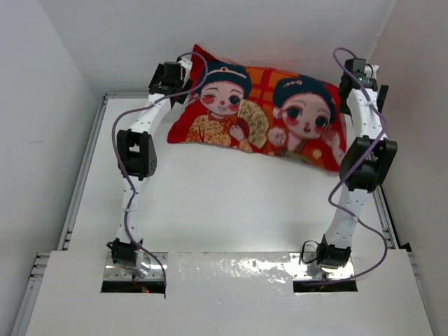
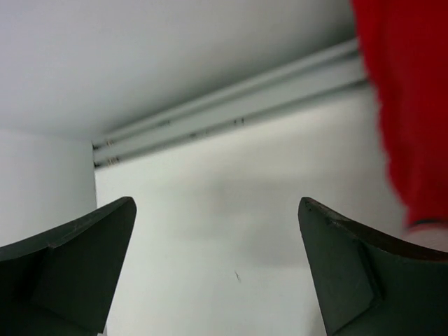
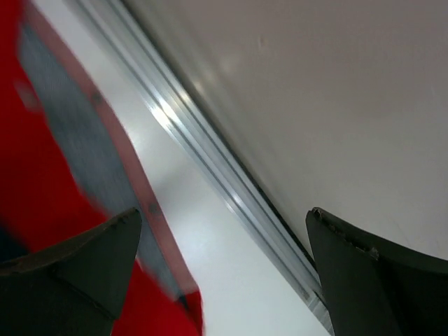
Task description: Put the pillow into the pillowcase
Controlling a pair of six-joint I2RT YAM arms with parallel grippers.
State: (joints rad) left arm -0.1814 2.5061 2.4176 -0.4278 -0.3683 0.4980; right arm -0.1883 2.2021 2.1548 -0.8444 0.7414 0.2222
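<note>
The red-orange pillowcase (image 1: pixel 259 112) with two cartoon children lies plump at the back of the table, printed side up. No plain white pillow shows in any view. My left gripper (image 1: pixel 173 75) is at the pillowcase's left end, open and empty; in the left wrist view (image 2: pixel 217 231) the red cloth (image 2: pixel 406 105) is to the right of the fingers. My right gripper (image 1: pixel 355 71) is at the pillowcase's right end, open and empty; in the right wrist view (image 3: pixel 220 238) the red cloth (image 3: pixel 42 182) with a grey band lies behind its left finger.
The white table (image 1: pixel 231 203) has metal rails along its back (image 2: pixel 238 112) and right (image 3: pixel 231 189) edges. White walls close in on the left, back and right. Purple cables loop over both arms.
</note>
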